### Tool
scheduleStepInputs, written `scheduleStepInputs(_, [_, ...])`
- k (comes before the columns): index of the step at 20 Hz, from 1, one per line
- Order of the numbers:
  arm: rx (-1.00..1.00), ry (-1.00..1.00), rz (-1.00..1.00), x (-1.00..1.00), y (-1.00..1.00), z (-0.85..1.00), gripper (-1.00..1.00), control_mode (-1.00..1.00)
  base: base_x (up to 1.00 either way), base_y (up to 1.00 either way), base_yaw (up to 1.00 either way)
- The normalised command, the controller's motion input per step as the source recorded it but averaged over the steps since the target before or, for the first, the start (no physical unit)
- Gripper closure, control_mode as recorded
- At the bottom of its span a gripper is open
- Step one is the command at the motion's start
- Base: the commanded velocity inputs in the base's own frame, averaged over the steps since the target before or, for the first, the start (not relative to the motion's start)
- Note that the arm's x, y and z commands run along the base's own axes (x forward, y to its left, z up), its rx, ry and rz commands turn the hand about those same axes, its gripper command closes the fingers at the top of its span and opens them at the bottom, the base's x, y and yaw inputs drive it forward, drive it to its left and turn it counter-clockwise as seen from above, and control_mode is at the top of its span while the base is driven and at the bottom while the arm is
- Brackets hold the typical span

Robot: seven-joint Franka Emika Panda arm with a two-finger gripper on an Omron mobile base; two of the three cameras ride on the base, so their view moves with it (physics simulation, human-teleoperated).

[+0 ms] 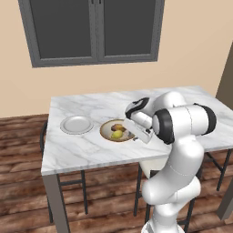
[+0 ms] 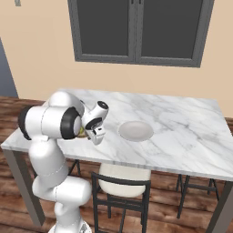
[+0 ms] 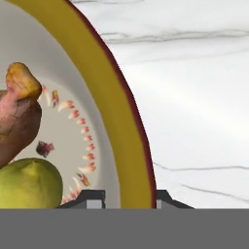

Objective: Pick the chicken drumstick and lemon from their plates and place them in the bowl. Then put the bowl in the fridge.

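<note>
The tan-rimmed bowl (image 1: 107, 132) sits near the marble table's front edge. In it lie the orange-brown chicken drumstick (image 1: 118, 127) and the yellow-green lemon (image 1: 117, 134). In the hand view the drumstick (image 3: 17, 121) and lemon (image 3: 29, 182) lie left of the bowl's rim (image 3: 112, 97). My gripper (image 3: 130, 197) straddles that rim on the bowl's right side (image 1: 134, 136), its jaws closed against it. An empty pale plate (image 1: 76, 124) lies left of the bowl. Another empty plate (image 2: 135, 130) lies to its right. The fridge is out of view.
The white marble table (image 1: 91, 150) stands under a dark window (image 1: 95, 27). A dark-framed chair with a cream seat (image 2: 123, 182) is tucked under the table's front edge, and other chairs stand at the sides. My own arm rises just in front of the bowl.
</note>
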Motion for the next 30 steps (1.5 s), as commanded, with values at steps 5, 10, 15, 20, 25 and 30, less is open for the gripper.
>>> scheduleStepInputs(5, [0.07,0.00,0.00,-0.13,0.00,0.29,1.00,-1.00,0.00,0.00,0.00])
scheduleStepInputs(10, [0.08,-0.03,0.00,-0.29,0.00,0.28,1.00,-1.00,0.00,0.00,0.00])
scheduleStepInputs(15, [0.04,-0.02,0.00,-0.33,-0.03,0.32,1.00,-1.00,0.00,0.00,0.00])
scheduleStepInputs(20, [0.03,-0.05,0.00,-0.43,-0.05,0.28,1.00,-1.00,0.00,0.00,0.00])
scheduleStepInputs(25, [0.00,-0.08,0.00,-0.42,-0.05,0.25,1.00,-1.00,0.00,0.00,0.00])
scheduleStepInputs(30, [0.00,-0.06,0.00,-0.35,-0.09,0.22,1.00,-1.00,0.00,0.00,0.00])
